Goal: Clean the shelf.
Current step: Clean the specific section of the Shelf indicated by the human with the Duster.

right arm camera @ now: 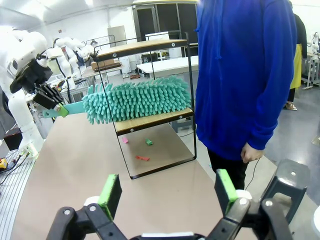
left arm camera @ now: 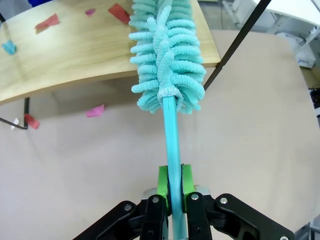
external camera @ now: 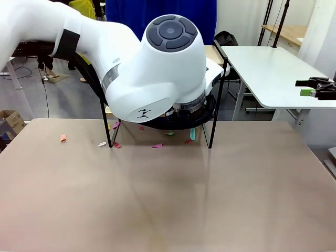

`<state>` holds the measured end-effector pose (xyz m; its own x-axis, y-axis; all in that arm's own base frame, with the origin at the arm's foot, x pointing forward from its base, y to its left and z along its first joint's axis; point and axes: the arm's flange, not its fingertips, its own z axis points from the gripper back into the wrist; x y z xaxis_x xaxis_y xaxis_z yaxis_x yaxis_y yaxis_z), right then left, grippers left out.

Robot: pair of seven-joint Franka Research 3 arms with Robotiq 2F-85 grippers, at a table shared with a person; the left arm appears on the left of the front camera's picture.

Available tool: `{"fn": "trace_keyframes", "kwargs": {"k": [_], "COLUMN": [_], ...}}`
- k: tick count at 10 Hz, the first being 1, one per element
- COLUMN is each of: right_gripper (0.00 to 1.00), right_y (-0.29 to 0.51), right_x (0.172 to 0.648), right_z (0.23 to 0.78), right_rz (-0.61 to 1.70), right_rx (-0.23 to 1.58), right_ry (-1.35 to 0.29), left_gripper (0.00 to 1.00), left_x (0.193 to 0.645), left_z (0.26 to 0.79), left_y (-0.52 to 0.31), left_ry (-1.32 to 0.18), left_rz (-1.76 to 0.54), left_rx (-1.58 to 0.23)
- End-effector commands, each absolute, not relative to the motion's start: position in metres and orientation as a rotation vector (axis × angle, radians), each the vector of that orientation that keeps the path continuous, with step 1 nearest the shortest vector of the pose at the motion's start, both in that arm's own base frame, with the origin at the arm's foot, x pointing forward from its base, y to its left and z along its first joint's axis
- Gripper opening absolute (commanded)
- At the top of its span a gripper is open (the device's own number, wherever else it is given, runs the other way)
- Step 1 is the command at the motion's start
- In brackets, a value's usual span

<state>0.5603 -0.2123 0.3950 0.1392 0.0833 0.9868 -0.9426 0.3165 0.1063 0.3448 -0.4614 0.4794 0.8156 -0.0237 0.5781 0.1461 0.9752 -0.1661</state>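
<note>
The shelf point(right arm camera: 137, 48) stands at the table's far side; in the front view my left arm covers most of it, leaving its black legs point(external camera: 211, 126). My left gripper point(left arm camera: 170, 175) is shut on the teal handle of a fluffy teal duster point(left arm camera: 167, 45). The duster's head lies across the shelf's lower wood board point(left arm camera: 75, 55), and the right wrist view shows the duster point(right arm camera: 137, 100) there too. Coloured paper scraps point(left arm camera: 119, 12) lie on that board. My right gripper point(right arm camera: 168, 192) is open and holds nothing, off to the right point(external camera: 302, 88), well away from the shelf.
More paper scraps point(external camera: 157, 145) lie on the table under and in front of the shelf, one orange scrap point(external camera: 63, 137) farther left. A person in a blue hoodie point(right arm camera: 240, 75) stands beside the shelf. A white table point(external camera: 273, 68) stands behind at the right.
</note>
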Motion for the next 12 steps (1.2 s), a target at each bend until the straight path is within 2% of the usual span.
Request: {"fn": "trace_keyframes", "kwargs": {"k": [1,4,8,12], "right_gripper": [1.0,1.0,1.0,1.0], "right_y": [-0.211,-0.211,-0.211,-0.211], "right_x": [0.56,0.56,0.56,0.56], "right_z": [0.398,0.398,0.398,0.398], "right_rz": [0.938,0.938,0.938,0.938], "right_rx": [0.958,0.958,0.958,0.958], "right_ry": [-1.181,-1.181,-1.181,-1.181], "left_gripper": [0.13,0.13,0.13,0.13], "left_x": [0.346,0.357,0.362,0.364], "left_z": [0.479,0.476,0.467,0.487], "left_y": [-0.461,-0.418,-0.311,-0.224], "left_ry": [-0.611,-0.517,-0.401,-0.316], "left_rz": [-0.087,-0.098,-0.089,-0.085], "left_rx": [-0.207,-0.08,0.066,0.261]}}
